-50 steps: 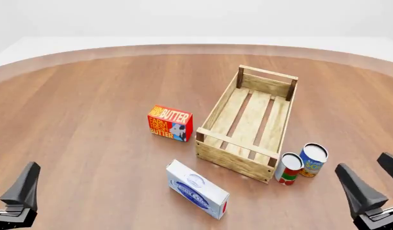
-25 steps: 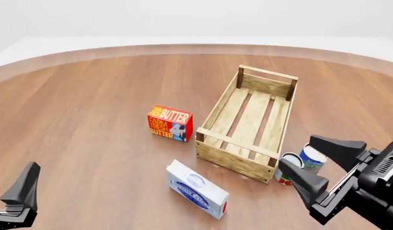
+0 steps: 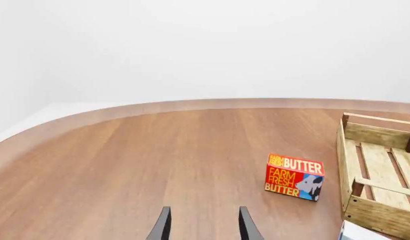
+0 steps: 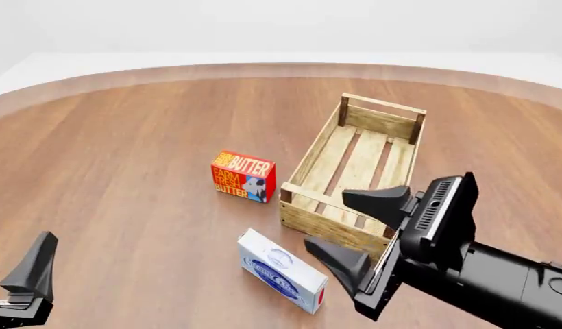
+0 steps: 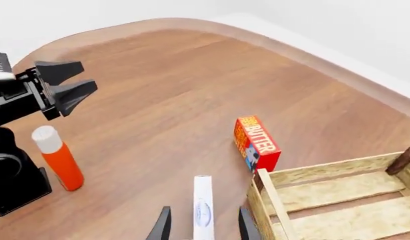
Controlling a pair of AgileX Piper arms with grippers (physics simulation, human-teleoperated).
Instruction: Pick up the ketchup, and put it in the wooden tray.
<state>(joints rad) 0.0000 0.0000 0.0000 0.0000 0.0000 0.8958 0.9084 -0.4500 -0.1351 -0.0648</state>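
The ketchup (image 5: 58, 159), an orange-red bottle with a white cap, shows only in the right wrist view, standing upright on the table beside the left arm's black base. It is out of the front view. The wooden tray (image 4: 382, 107) lies right of centre, long and slatted; it also shows in the left wrist view (image 3: 381, 168) and the right wrist view (image 5: 338, 192). My right gripper (image 4: 356, 229) is open and empty, above the tray's near left corner. My left gripper (image 4: 18, 248) is open and empty at the near left, and shows in the right wrist view (image 5: 85, 76).
A red butter box (image 4: 245, 176) stands left of the tray. A white and blue box (image 4: 281, 269) lies flat in front of it, close to the right gripper. The right arm hides the cans beside the tray's near right corner.
My right arm has swung left from the near right corner across the tray's near end, and now covers the two cans. The left gripper has not moved.
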